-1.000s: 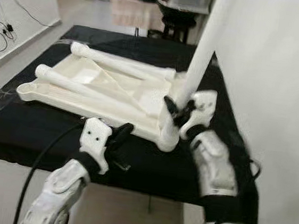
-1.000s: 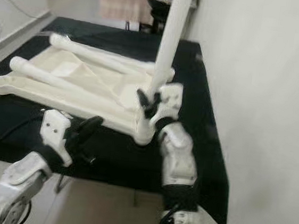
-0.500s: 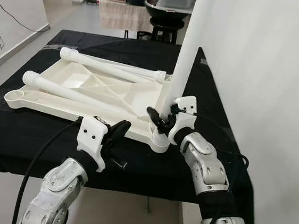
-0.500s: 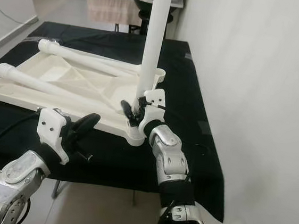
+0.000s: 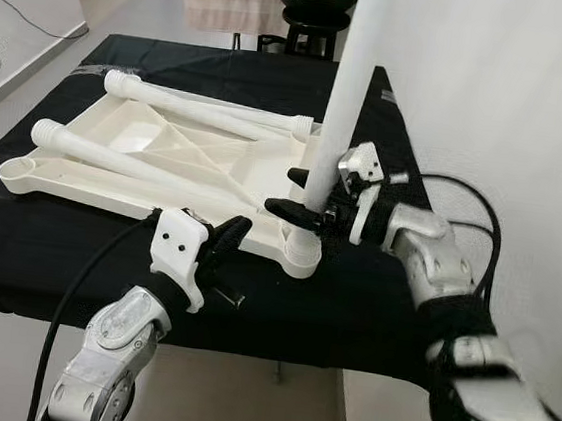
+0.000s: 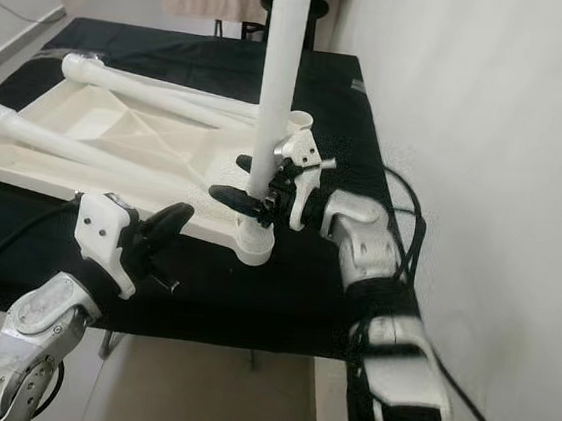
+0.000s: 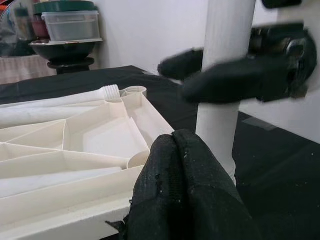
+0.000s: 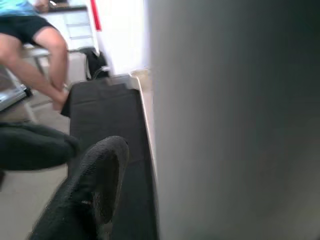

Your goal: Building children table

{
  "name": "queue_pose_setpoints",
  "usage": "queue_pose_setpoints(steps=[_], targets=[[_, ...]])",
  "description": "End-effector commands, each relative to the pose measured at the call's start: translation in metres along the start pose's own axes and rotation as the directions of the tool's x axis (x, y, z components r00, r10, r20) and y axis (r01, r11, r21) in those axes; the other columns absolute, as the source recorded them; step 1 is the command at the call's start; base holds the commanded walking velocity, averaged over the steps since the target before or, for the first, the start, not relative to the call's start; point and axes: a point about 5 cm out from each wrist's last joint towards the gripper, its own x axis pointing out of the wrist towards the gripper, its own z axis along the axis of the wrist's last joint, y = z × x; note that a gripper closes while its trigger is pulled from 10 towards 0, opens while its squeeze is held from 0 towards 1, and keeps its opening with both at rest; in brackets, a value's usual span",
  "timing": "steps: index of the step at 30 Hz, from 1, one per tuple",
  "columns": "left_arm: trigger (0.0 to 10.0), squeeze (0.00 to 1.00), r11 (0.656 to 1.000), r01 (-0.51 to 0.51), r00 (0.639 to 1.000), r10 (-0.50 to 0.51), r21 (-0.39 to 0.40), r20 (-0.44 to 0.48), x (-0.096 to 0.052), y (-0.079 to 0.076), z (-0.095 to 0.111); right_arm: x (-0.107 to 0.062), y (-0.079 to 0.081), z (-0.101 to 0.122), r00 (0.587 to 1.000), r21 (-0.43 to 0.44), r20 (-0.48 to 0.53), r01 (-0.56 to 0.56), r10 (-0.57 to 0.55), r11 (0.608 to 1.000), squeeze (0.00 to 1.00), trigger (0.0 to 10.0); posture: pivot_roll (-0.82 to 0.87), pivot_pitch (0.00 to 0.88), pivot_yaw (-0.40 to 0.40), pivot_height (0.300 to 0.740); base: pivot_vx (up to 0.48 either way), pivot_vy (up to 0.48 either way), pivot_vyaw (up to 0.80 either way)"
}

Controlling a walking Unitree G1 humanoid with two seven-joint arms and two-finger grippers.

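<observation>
Right gripper [image 5: 307, 199] clamps the upright leg [image 5: 349, 87] just above the tabletop's [image 5: 145, 161] corner socket [image 5: 298, 252]. Left gripper [image 5: 225, 245], fingers together and empty, sits beside that socket. Judgement: keep leg vertical while twisting, tabletop braced.

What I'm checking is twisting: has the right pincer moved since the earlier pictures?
Yes. The right pincer turned at the upright leg, staying on its right.
</observation>
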Motion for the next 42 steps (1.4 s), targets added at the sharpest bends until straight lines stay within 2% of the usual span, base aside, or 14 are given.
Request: queue_pose_setpoints(steps=[1,15,20,21,22,23,24,25,31,32,34,35,41,42], targets=[[10.0,0.00,1.000,0.006,1.000,-0.006,0.000,-0.007,-0.001,-0.001,-0.001,0.001,-0.001,0.002,0.999,0.009,0.009,-0.049,0.049,0.999,0.00,0.0,0.10,0.067,-0.061,0.740,0.000,0.000,0.00],[10.0,0.00,1.000,0.007,1.000,-0.007,-0.002,-0.016,-0.005,-0.002,-0.001,-0.013,-0.014,0.002,0.999,0.037,0.016,-0.035,0.035,0.999,0.00,0.0,0.10,0.070,-0.057,0.740,0.000,0.000,0.00],[10.0,0.00,1.000,0.012,0.999,-0.014,-0.027,-0.043,-0.012,-0.008,-0.007,-0.031,-0.015,-0.037,0.977,0.126,-0.025,0.212,-0.210,0.969,0.00,0.0,0.08,0.080,-0.052,0.740,0.000,0.000,0.00],[10.0,0.00,0.999,0.012,0.999,-0.013,-0.030,-0.052,-0.015,-0.008,-0.008,-0.023,-0.008,-0.058,0.891,0.135,-0.087,0.455,-0.447,0.880,0.00,0.0,0.09,0.092,-0.051,0.740,0.000,0.000,0.00],[10.0,0.00,0.999,0.012,0.999,-0.013,-0.030,-0.052,-0.015,-0.008,-0.008,-0.023,-0.008,-0.058,0.891,0.135,-0.087,0.455,-0.447,0.880,0.00,0.0,0.09,0.092,-0.051,0.740,0.000,0.000,0.00],[10.0,0.00,0.999,0.011,0.998,-0.012,-0.030,-0.056,-0.016,-0.008,-0.008,-0.019,-0.001,-0.069,0.791,0.125,-0.127,0.611,-0.599,0.781,0.00,0.0,0.09,0.092,-0.051,0.740,0.000,0.000,0.00],[10.0,0.00,0.999,0.011,0.998,-0.012,-0.030,-0.056,-0.016,-0.008,-0.008,-0.019,-0.001,-0.069,0.791,0.125,-0.127,0.611,-0.599,0.781,0.00,0.0,0.09,0.092,-0.051,0.740,0.000,0.000,0.00],[10.0,0.00,0.999,0.005,0.998,-0.008,-0.039,-0.067,-0.017,-0.005,-0.010,0.002,0.030,-0.076,0.706,0.186,-0.133,0.708,-0.696,0.682,0.00,0.0,0.06,0.098,-0.015,0.740,0.000,0.000,0.00],[10.0,0.00,0.999,0.002,0.997,-0.006,-0.044,-0.079,-0.016,-0.003,-0.012,0.028,0.036,-0.055,0.788,0.191,-0.062,0.611,-0.612,0.768,0.00,0.0,0.08,0.100,-0.024,0.740,0.000,0.000,0.00],[10.0,0.00,0.999,-0.003,0.997,0.000,-0.042,-0.081,-0.017,-0.002,-0.013,0.030,0.031,-0.051,0.787,0.195,-0.058,0.613,-0.615,0.766,0.00,10.0,0.08,0.099,-0.026,0.740,0.000,0.000,0.00],[10.0,0.00,0.999,-0.003,0.997,0.000,-0.042,-0.081,-0.017,-0.002,-0.013,0.030,0.031,-0.051,0.787,0.195,-0.058,0.613,-0.615,0.766,0.00,10.0,0.08,0.099,-0.026,0.740,0.000,0.000,0.00],[10.0,0.00,0.999,-0.008,0.997,0.004,-0.040,-0.082,-0.018,-0.002,-0.013,0.031,0.029,-0.049,0.788,0.197,-0.056,0.611,-0.613,0.767,1.00,10.0,0.08,0.099,-0.026,0.740,0.000,0.000,0.00],[10.0,0.00,0.999,-0.016,0.996,0.012,-0.035,-0.085,-0.017,-0.001,-0.014,0.034,0.029,-0.021,0.909,0.159,0.070,0.396,-0.410,0.904,1.00,10.0,0.09,0.095,-0.023,0.740,0.000,0.000,0.00],[10.0,0.00,0.999,-0.013,0.996,0.010,-0.037,-0.083,-0.016,-0.001,-0.013,0.030,0.028,-0.014,0.926,0.131,0.092,0.352,-0.365,0.927,0.04,10.0,0.08,0.092,-0.025,0.740,0.000,0.000,0.00]])
